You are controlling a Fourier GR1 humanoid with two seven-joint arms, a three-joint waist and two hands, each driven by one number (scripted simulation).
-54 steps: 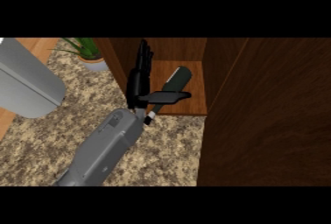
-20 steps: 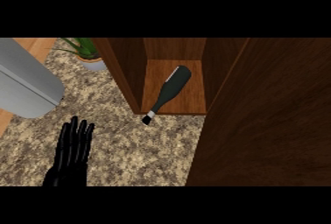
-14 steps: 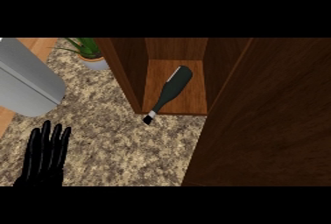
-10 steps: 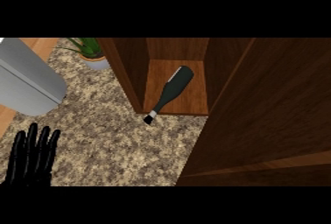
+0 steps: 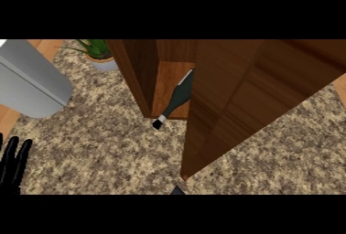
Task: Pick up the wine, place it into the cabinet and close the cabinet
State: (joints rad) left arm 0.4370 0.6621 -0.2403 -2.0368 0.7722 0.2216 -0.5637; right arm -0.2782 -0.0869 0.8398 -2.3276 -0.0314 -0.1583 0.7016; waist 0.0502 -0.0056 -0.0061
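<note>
Wine (image 5: 177,98) lies inside cabinet (image 5: 145,77), neck past its edge. Door (image 5: 250,91) half closed: you finish the swing next. Left hand (image 5: 12,164) open, resting; right unseen.

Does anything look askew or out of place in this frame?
Yes. The wine bottle lies on its side in the cabinet, and its neck pokes out past the shelf's front edge over the counter, near the door that stands partly closed.
</note>
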